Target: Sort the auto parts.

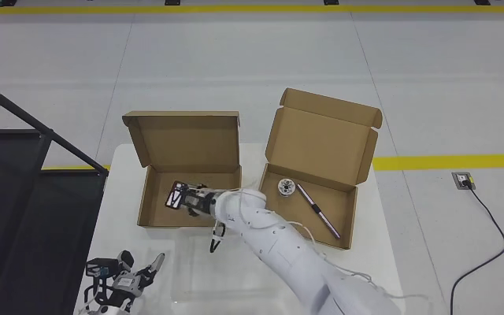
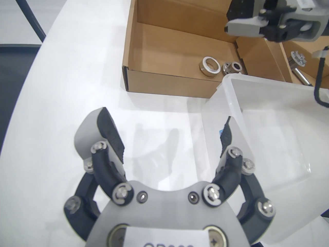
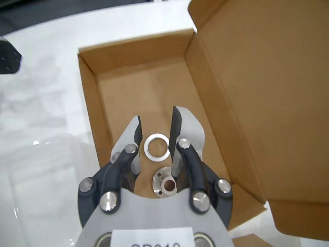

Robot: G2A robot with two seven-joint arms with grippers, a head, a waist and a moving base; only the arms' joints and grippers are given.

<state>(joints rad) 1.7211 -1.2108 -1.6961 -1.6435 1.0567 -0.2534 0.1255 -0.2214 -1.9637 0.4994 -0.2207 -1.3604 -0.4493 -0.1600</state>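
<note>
On the white table (image 1: 122,224), at about 7 o'clock, one left gripper (image 2: 165,116) hangs low over bare tabletop, its two fingers spread wide with nothing between them.

There are two open cardboard boxes, both with their lids standing up. The left box (image 1: 157,211) sits at about 11 o'clock on the table. It holds two metal parts near its 5 o'clock corner: one plain ring (image 3: 146,147) and one flanged hub (image 3: 158,181), which lies just beside the ring on its 3 o'clock side. The one right gripper (image 3: 156,112) is above this box floor. Its fingers are parted and grip nothing, and the ring is lined up between them in the right wrist view.

One clear plastic bin (image 2: 270,134) stands at about 6 o'clock on the table, its corner close to the left box's front wall.

The right box (image 1: 303,222), at about 1 o'clock, also holds two parts. One small gear-like wheel (image 1: 287,187) lies at the floor's 10 o'clock. One slim metal rod (image 1: 318,210) lies slantwise, running from beside the wheel toward 5 o'clock.
</note>
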